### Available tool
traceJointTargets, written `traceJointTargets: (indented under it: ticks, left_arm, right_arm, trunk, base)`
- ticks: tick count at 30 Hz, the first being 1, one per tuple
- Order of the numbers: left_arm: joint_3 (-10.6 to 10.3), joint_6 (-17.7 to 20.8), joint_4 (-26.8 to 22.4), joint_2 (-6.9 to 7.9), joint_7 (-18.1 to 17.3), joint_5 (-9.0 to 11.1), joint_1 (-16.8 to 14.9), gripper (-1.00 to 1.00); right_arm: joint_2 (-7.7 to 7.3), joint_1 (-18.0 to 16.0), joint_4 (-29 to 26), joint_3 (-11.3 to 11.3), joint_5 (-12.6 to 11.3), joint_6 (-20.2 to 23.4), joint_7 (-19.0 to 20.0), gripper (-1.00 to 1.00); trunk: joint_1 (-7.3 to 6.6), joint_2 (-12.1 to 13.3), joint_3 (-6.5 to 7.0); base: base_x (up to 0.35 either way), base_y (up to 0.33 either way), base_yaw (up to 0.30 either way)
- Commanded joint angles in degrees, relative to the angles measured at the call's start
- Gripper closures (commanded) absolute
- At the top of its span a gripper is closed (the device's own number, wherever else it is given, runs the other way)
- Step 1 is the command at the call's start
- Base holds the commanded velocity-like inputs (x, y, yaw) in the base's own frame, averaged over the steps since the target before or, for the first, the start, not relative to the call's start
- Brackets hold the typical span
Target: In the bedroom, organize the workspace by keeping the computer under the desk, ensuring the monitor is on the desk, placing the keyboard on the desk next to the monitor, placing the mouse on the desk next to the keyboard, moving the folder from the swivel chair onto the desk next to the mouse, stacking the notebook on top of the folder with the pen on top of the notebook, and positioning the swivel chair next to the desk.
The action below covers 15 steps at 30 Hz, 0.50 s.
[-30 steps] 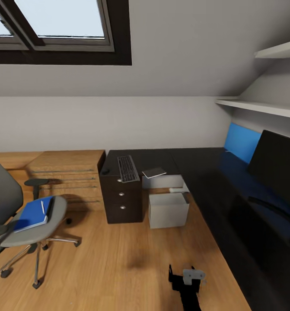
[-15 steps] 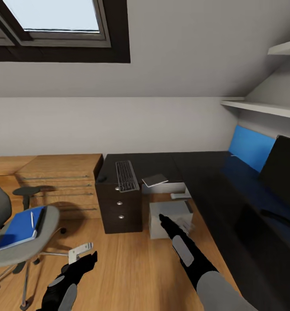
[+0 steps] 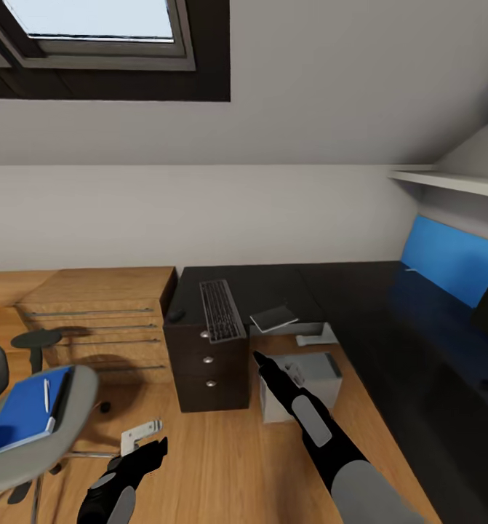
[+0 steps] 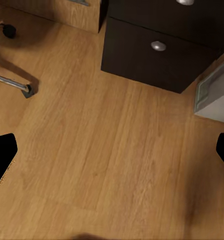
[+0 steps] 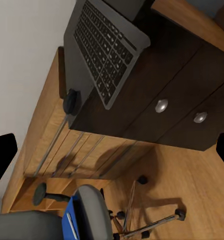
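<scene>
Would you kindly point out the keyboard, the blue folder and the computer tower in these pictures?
keyboard [image 3: 221, 310]: head view, middle of the key field.
folder [image 3: 20, 409]: head view, blue cover, left of the pen lying on it.
computer [image 3: 322, 380]: head view, grey top-right part, beside the right arm.

Both arms are showing glossy black shells. The right arm [image 3: 324, 437] is carrying a grey oblong panel along its forearm and widening into a light grey sleeve. The left arm [image 3: 116, 484] is wearing 2 smaller grey patches and a pale grey bracket [image 3: 140, 434].
</scene>
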Motion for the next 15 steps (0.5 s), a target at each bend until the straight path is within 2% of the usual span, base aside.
traceJointTargets:
  ticks: [1,7,15]
  left_arm:
    - [-1.19,0.19,-0.82,-0.04,0.56,0.60,0.05,-1.00]
    - [-1.50,0.24,-1.81,0.02,0.61,0.60,0.02,-1.00]
    - [-1.51,0.51,-1.86,0.02,0.55,0.83,-0.03,-1.00]
  right_arm:
    - [0.00,0.12,0.04,0.53,-0.34,-0.18,0.25,-1.00]
    - [0.00,0.13,0.27,0.60,-0.40,-0.01,0.32,-1.00]
    - [0.00,0.20,1.24,0.54,-0.50,0.19,1.19,-1.00]
  trunk:
    - [0.04,-0.04,-0.07]
    - [0.04,-0.04,-0.07]
    - [0.04,-0.04,-0.07]
  base:
    - [0.274,0.239,0.000]
    - [0.227,0.269,0.000]
    - [0.040,0.320,0.000]
